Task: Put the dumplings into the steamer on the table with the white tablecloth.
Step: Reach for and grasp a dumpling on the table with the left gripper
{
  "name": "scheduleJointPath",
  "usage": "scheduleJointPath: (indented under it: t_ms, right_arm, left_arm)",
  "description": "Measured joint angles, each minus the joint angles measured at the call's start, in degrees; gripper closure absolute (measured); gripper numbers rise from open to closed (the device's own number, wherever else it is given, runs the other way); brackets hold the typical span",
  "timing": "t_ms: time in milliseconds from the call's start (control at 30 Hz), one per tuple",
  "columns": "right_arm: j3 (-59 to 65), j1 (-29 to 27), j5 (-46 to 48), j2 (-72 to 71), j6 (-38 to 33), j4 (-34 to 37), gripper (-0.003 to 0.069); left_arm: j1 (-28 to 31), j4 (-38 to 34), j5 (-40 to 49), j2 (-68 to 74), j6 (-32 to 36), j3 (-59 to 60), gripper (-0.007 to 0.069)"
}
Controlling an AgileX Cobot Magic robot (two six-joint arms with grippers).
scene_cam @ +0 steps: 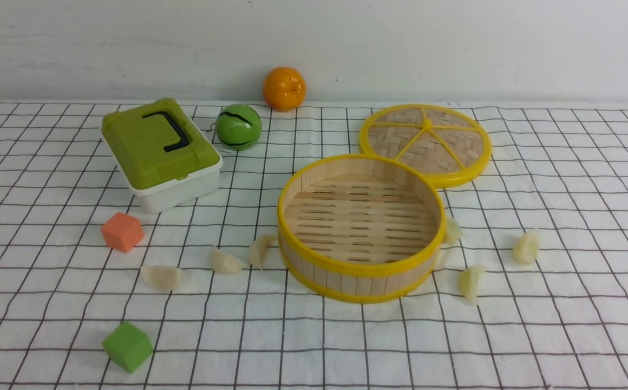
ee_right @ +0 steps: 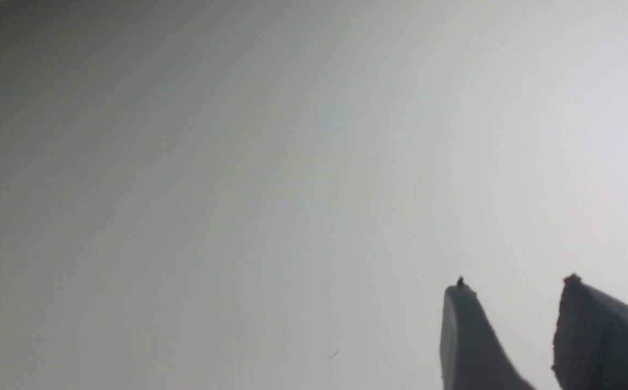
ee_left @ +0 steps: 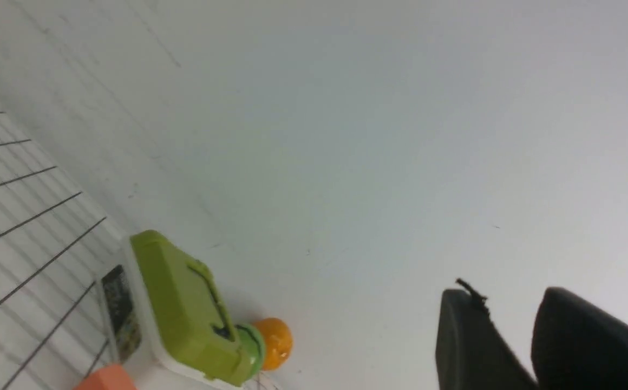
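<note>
A table [scene_cam: 590, 162] covered by a white tablecloth [scene_cam: 563, 336] with thin black grid lines is seen from the front, with a pale wall [scene_cam: 455, 49] behind it. A round bamboo steamer [scene_cam: 346, 281] with yellow rims is set near the middle of the cloth, its slatted floor uncovered. Its flat woven lid [scene_cam: 426, 142] is laid just behind it to the right, touching or nearly touching its rim.

Six pale, glossy dumplings [scene_cam: 226, 262] are scattered on the cloth, all outside the steamer. Three are placed to its left: one [scene_cam: 260, 250] just beside the wall of the basket, one next to that, and one [scene_cam: 162, 277] farther out. Three are placed to its right: one [scene_cam: 452, 231] against the rim, one [scene_cam: 471, 281] nearer the camera, and one [scene_cam: 526, 247] farther right.

A green box [scene_cam: 159, 146] with a dark handle is placed at the back left. A green ball [scene_cam: 238, 127] is beside it, and an orange fruit [scene_cam: 284, 88] is by the wall. An orange cube [scene_cam: 122, 232] and a green cube [scene_cam: 127, 346] are set at the front left.

The grippers are seen only in the wrist views. The left gripper [ee_left: 509, 303] is shown with a clear gap between its dark fingers and nothing held, raised and facing the wall. The right gripper [ee_right: 515, 292] is likewise parted and empty, with only blank wall behind it.
</note>
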Motion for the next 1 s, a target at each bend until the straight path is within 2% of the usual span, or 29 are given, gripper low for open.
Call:
scheduleJointPath:
  t_ms: [33,67,100,133,167,267,400,533,667,700,767,800,833,867,933,1000]
  right_arm:
    - [-0.46,0.00,0.43,0.06,0.00,-0.08,0.0419]
    - [-4.78,0.00,4.72,1.28,-0.51,-0.87,0.0419]
    - [-5.36,0.00,5.39,1.52,-0.67,-1.00,0.0419]
    - [-10.75,0.00,12.21,4.68,-2.58,-2.62,0.0419]
    - [-12.97,0.00,15.58,6.63,-3.55,-3.44,0.0419]
    - [-18.60,0.00,27.32,15.27,-6.16,-5.69,0.0419]
    - [-20.09,0.00,36.30,24.95,-6.58,-6.61,0.0419]
    - [-20.03,0.00,38.07,30.28,-5.41,-6.61,0.0419]
    - [-20.06,0.06,40.26,36.05,-1.99,-6.61,0.0436]
    - [-20.75,0.60,44.96,38.04,-0.87,-6.61,0.0481]
    - [-22.69,1.74,54.08,40.22,-0.82,-6.61,0.0565]
    - [-22.94,1.74,55.16,40.43,-0.90,-6.61,0.0565]
    - [-24.87,2.78,62.96,41.97,-2.25,-6.61,0.0631]
    - [-26.41,3.61,67.47,43.15,-3.52,-6.56,0.0659]
    - [-29.15,5.12,77.97,45.63,-7.59,-5.89,0.0678]
    - [-31.33,6.62,84.53,48.21,-10.96,-4.07,0.0681]
  left_arm:
    - [0.00,0.23,0.37,0.00,0.00,-0.51,0.0459]
    - [0.00,2.32,3.89,0.54,0.40,-5.30,0.0519]
    - [0.00,2.59,4.33,0.97,0.64,-5.97,0.0537]
    - [0.00,5.38,8.36,4.11,2.22,-12.39,0.0609]
    - [0.00,6.74,10.13,6.92,3.54,-15.18,0.0637]
    - [0.00,10.89,16.67,16.14,7.21,-23.78,0.0637]
    - [0.00,12.77,20.54,28.34,8.98,-27.82,0.0637]
    - [0.00,10.92,22.85,37.19,8.79,-28.45,0.0637]
    - [0.00,8.76,34.08,46.96,10.63,-33.37,0.0637]
    - [0.00,7.80,41.02,52.00,13.42,-37.05,0.0637]
    - [0.00,6.13,48.92,57.17,16.06,-40.62,0.0637]
    - [0.00,5.88,49.59,57.74,16.52,-41.00,0.0637]
    - [0.00,4.17,53.57,62.25,18.07,-43.38,0.0637]
    - [0.00,3.11,55.57,64.44,18.76,-44.91,0.0637]
    - [0.00,1.29,57.47,69.12,19.68,-47.32,0.0637]
    - [0.00,0.51,58.01,74.02,20.39,-49.48,0.0637]
